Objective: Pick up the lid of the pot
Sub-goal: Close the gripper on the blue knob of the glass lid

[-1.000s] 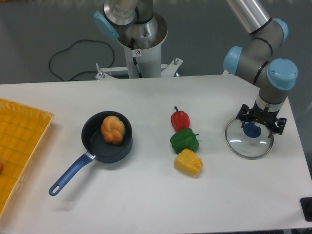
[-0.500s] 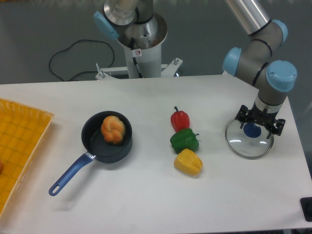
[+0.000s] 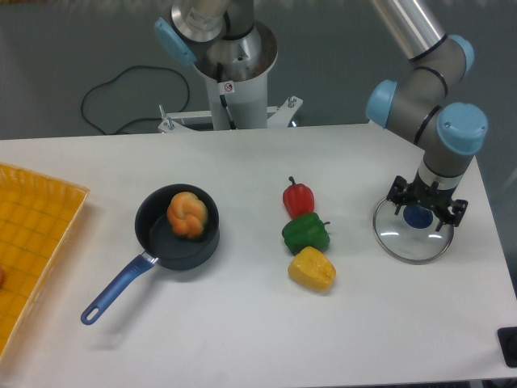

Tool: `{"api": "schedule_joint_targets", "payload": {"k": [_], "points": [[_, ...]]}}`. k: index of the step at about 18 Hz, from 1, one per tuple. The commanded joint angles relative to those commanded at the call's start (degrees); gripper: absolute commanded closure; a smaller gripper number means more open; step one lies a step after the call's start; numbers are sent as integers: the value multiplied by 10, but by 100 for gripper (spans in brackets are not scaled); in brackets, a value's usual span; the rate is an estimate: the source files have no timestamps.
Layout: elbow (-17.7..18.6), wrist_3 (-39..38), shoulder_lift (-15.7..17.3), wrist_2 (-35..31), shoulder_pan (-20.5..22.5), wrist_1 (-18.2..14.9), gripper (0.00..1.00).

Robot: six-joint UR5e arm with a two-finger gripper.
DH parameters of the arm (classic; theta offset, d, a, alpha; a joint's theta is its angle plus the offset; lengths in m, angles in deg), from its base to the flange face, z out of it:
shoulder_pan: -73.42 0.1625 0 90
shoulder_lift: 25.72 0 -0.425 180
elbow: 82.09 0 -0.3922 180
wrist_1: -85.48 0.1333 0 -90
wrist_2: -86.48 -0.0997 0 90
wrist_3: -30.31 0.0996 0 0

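Note:
At the right of the table, my gripper [image 3: 426,208] points down over the clear pot lid [image 3: 405,246], its fingers spread wide. The lid lies flat, and its round blue knob [image 3: 418,217] shows between and slightly in front of the two fingertips, nearer the left one. Nothing is held. The gripper covers the lid's far edge, and whether the fingertips touch the glass cannot be told.
Left of the lid are a red pepper [image 3: 298,199], a green pepper [image 3: 305,234] and a yellow pepper [image 3: 313,269]. Further left stands a black pot [image 3: 166,247] with an orange-brown item inside and a blue handle. An orange crate [image 3: 56,220] is at the left edge.
The gripper has shifted slightly to the left over the lid, its fingers staying spread. The lid and the other objects have not moved.

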Motion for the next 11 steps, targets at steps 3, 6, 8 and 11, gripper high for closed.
{"api": "schedule_joint_targets", "payload": {"k": [3, 6, 8, 11], "points": [[1, 0, 1, -1, 0, -1, 26], [1, 1, 2, -1, 1, -3, 27], [2, 0, 2, -1, 1, -3, 29], [4, 0, 4, -1, 2, -4, 34]]}}
